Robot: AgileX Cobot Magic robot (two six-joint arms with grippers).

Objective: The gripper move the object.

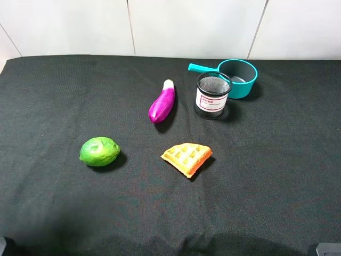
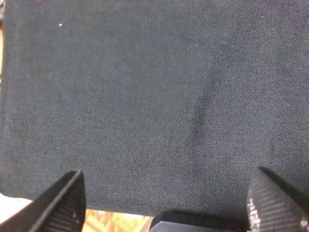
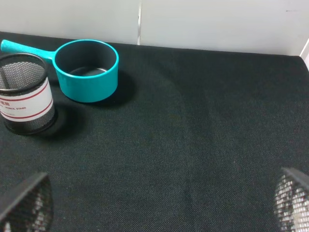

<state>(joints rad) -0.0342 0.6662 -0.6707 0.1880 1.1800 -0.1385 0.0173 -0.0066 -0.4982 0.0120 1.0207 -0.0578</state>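
The black wire-mesh cup (image 1: 212, 96) with a white label and red print stands upright at the back of the black cloth, right in front of the teal saucepan (image 1: 237, 78). It also shows in the right wrist view (image 3: 24, 94), far from the fingers. My right gripper (image 3: 154, 208) is open and empty; only its two fingertips (image 3: 29, 203) show. My left gripper (image 2: 169, 205) is open and empty over bare cloth near the table's edge. Neither gripper shows in the exterior high view beyond dark corners at the bottom.
A purple eggplant (image 1: 162, 102) lies left of the cup. A green lime (image 1: 99, 151) sits at the left and a waffle piece (image 1: 187, 158) in the middle. The saucepan (image 3: 87, 69) has its handle pointing left. A white wall (image 1: 170, 26) stands behind the table.
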